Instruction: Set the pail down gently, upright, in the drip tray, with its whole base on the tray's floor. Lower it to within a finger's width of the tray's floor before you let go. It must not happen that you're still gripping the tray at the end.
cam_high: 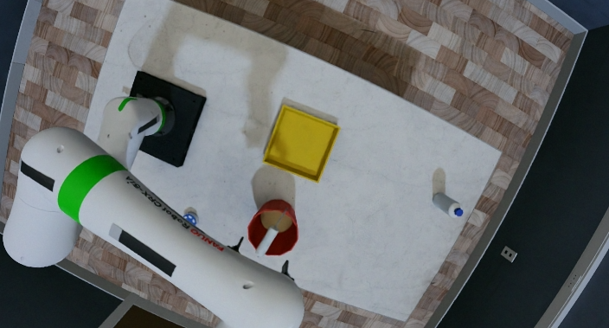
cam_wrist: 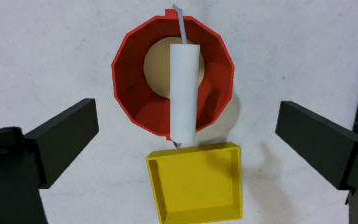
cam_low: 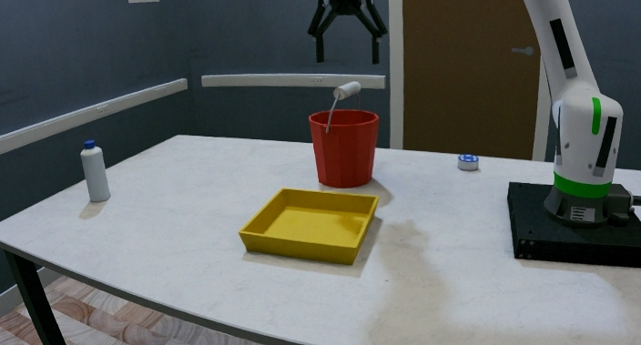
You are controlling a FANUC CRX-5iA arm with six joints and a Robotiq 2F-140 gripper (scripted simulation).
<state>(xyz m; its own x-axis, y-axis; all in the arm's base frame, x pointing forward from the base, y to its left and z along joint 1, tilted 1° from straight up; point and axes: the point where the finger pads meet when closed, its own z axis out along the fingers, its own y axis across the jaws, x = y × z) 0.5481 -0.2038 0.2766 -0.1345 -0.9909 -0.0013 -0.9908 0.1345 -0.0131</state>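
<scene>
The red pail stands upright on the white table, just behind the yellow drip tray. Its wire handle stands up, with a white roller grip at the top. My gripper is wide open and empty, hanging straight above the handle grip with a clear gap. In the wrist view the pail and its white grip lie centred between my fingers, and the tray is below. From above, the pail sits beside the tray; the arm hides most of my gripper.
A white bottle with a blue cap stands at the table's left end. A small blue-and-white cap lies behind, towards the robot's black base plate.
</scene>
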